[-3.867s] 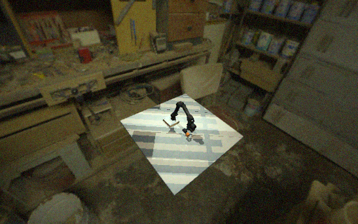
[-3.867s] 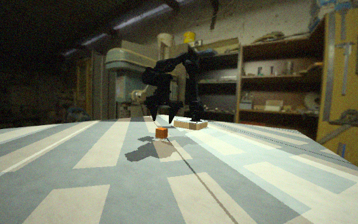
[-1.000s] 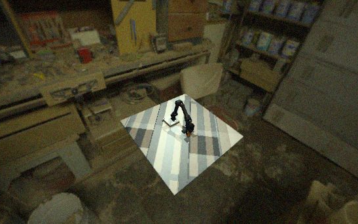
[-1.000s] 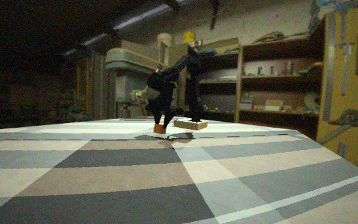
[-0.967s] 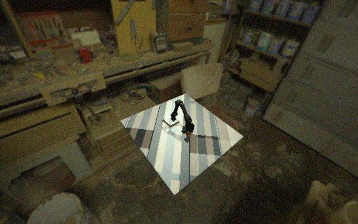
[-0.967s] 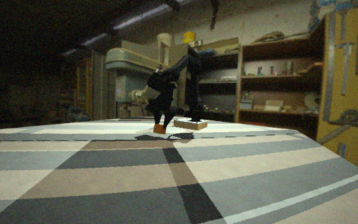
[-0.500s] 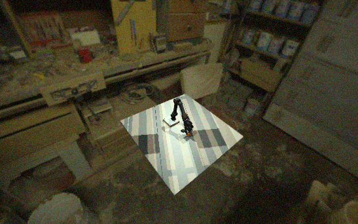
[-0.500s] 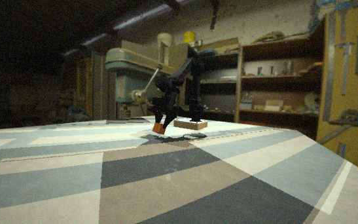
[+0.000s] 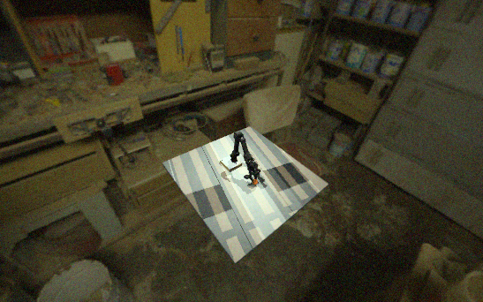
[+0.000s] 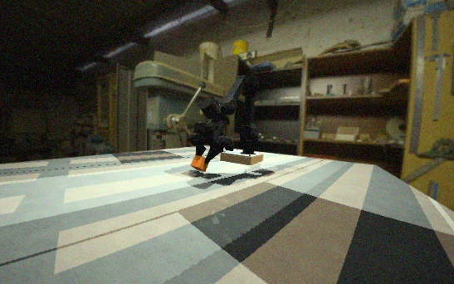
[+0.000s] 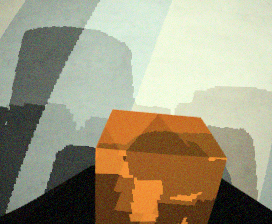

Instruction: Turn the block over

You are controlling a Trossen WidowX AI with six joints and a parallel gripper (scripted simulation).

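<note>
End effector grips the orange block above the table, tilted toward 7 o'clock — release now and it tumbles unpredictably.

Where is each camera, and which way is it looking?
Top: high up, looking down on the striped table; the whole arm shows.
Exterior: low by the table edge, looking across at the arm and the end effector gripping the orange block.
Wrist: on the arm, looking past its dark fingers at the block.
All three share the block.
</note>
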